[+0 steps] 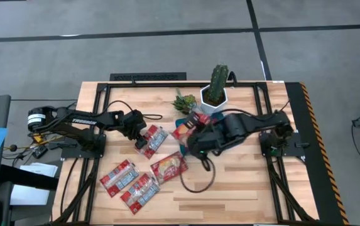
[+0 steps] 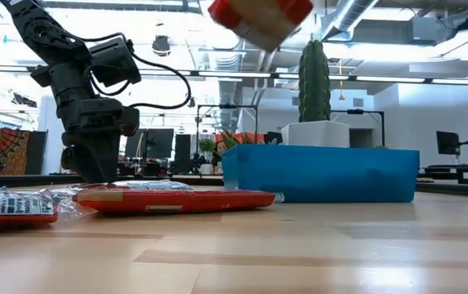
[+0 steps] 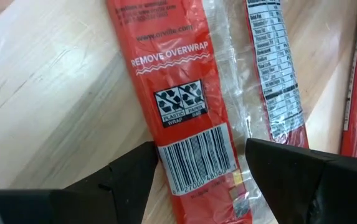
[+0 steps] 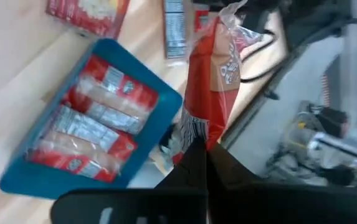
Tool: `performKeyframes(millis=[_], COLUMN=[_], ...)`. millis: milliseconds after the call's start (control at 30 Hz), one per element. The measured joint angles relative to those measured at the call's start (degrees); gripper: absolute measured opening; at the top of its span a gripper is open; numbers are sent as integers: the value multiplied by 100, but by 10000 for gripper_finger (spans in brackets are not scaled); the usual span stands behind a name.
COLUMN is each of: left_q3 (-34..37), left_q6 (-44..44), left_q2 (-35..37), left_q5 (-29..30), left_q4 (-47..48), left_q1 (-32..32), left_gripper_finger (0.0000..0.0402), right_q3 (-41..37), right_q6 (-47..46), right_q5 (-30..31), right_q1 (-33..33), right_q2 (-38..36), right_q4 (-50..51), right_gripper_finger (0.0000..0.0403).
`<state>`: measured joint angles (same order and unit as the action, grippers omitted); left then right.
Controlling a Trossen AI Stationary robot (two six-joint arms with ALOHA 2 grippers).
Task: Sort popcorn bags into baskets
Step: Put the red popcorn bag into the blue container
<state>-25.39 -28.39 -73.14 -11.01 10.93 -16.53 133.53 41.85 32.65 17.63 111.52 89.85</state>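
Observation:
Several red popcorn packets lie flat on the wooden table (image 1: 118, 176), (image 1: 141, 190), (image 1: 169, 166). My left gripper (image 3: 200, 168) is open and low over one more packet (image 1: 153, 139). Its fingers (image 3: 134, 177) stand on either side of that packet's barcode end (image 3: 194, 155); I cannot tell whether they touch it. My right gripper (image 4: 202, 146) is shut on a red packet (image 4: 212, 74), held high above the blue tray (image 4: 16, 180). The tray holds a few packets (image 4: 97, 121). In the high view the right arm covers most of the tray (image 1: 180, 122). My right gripper pinches the red packet between its two fingers at one short end (image 4: 195, 127), by the barcode. The rest of the packet reaches away beyond the fingertips. It is lifted clear of table and tray and shows tilted, high up, in the low view (image 2: 258, 16).
A white hexagonal pot with a cactus (image 1: 214, 94) stands behind the tray at the far edge, with a small spiky plant (image 1: 185, 100) beside it. A dark cable loop (image 1: 198, 179) hangs from the right arm above the table near the middle. Bare wood shows toward the near right corner (image 1: 242, 188).

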Motion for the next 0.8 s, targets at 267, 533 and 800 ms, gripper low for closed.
performKeyframes(millis=[267,533,800], left_q3=[0,0,0], left_q6=[-390,-530,-639], left_q2=[2,2,2], left_q5=[289,366,340], left_q4=[-64,-156,-152], left_q1=[0,-2,-5], left_gripper_finger=[247,247,247], right_q3=[0,0,-22], right_q6=[-1547,-5357,-8294], right_q5=[-145,-314,-678], right_q1=[76,-393,-698], right_q2=[-494,-583,-222], right_q4=[16,17,10], right_gripper_finger=[3,3,3])
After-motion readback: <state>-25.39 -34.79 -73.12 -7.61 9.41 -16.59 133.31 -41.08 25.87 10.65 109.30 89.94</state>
